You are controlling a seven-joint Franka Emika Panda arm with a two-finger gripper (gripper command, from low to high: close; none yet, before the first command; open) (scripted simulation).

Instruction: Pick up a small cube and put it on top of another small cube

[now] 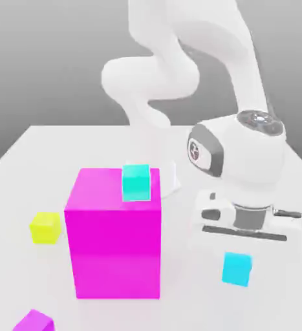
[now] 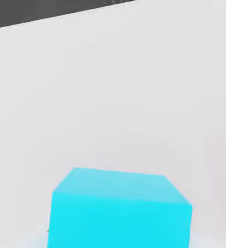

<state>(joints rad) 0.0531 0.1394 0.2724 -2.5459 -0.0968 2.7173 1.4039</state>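
Sky-cyan small cube (image 1: 237, 269): rests on the white bench (image 1: 24, 161), toward the exterior view's right, directly under the robot's hand; in the hand view it sits close in front of the camera (image 2: 120, 208), top face and one side face showing.
Jaws: the gripper (image 1: 244, 249) hangs above the sky-cyan cube, pointing down; the fingers themselves are hard to make out, but the jaws are apart. Whether they pinch the cube cannot be told.
Magenta big cube (image 1: 114, 236): stands on the bench left of the sky-cyan cube in the exterior view, well apart from it.
Turquoise small cube (image 1: 136, 181): greener in tone, seen at the far upper edge of the magenta cube; whether it rests on top or stands just behind cannot be told.
Yellow-green small cube (image 1: 45, 227): on the bench, just beside the magenta cube on its left.
Second magenta block (image 1: 33, 321): at the lower edge of the exterior view, partly cut off.
Arm (image 1: 179, 58): white, arching from the back down to the hand.
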